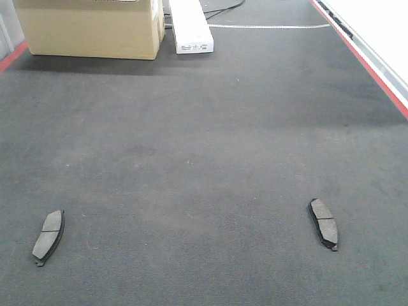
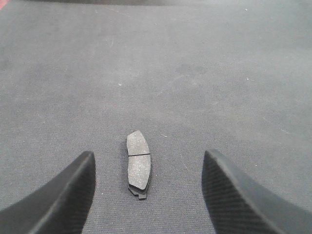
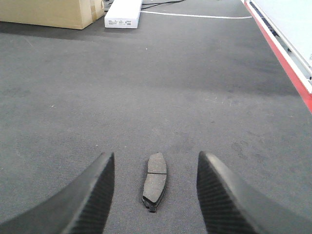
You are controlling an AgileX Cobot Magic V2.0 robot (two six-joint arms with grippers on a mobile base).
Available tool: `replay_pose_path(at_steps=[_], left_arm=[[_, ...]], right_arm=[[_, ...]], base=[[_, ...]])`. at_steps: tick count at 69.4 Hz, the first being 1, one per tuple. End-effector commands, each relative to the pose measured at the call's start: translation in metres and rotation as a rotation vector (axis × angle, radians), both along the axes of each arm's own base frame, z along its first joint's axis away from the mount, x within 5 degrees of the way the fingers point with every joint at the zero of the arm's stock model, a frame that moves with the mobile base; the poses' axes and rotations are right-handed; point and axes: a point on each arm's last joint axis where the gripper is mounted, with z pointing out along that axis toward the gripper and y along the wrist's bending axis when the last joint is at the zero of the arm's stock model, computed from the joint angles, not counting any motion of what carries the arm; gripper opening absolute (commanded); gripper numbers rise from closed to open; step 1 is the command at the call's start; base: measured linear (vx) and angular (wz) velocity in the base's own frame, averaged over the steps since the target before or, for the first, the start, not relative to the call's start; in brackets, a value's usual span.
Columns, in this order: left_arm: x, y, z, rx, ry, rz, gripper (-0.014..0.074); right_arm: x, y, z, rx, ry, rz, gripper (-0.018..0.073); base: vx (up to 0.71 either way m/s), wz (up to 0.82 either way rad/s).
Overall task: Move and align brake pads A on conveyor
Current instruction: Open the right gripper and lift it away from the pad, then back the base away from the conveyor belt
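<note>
Pads sit on the conveyor (image 1: pixel 204 140), front view: left brake pad (image 1: pixel 49 237) lower left, right brake pad (image 1: pixel 324 223) lower right. Left wrist: left hand (image 2: pixel 148 155) spread, pad low-centre between its fingers; right wrist: right hand (image 3: pixel 155 155) likewise. Approach step, I judge; next, descend and pinch.

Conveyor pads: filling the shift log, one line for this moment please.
left gripper: open, framing dark grey curved brake pad | right gripper: open, framing another grey pad | both flat on charcoal felt-like conveyor

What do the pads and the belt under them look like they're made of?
Brake pads: likely a compressed friction composite, matte speckled grey with a centre groove. Conveyor: looks like felt-like fabric, dark charcoal, fuzzy weave, no shine.
</note>
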Motion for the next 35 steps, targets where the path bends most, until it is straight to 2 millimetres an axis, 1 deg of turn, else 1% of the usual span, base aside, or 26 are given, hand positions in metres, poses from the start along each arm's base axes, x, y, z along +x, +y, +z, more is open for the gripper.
replay_pose_path(at_steps=[1, 19, 35], left_arm=[[0.003, 0.0001, 0.0151, -0.014, -0.097, 0.006, 0.0443], [0.0033, 0.0001, 0.015, -0.014, -0.094, 0.006, 0.0443], [0.0039, 0.0001, 0.0147, -0.014, -0.091, 0.006, 0.0443]], right_arm=[[0.0016, 0.0, 0.0146, -0.005, -0.093, 0.001, 0.0379], [0.0016, 0.0, 0.0146, -0.005, -0.093, 0.001, 0.0379], [0.0016, 0.0, 0.0146, -0.005, -0.093, 0.001, 0.0379]], base=[[0.0, 0.0], [-0.03, 0.0], [-0.23, 0.0]])
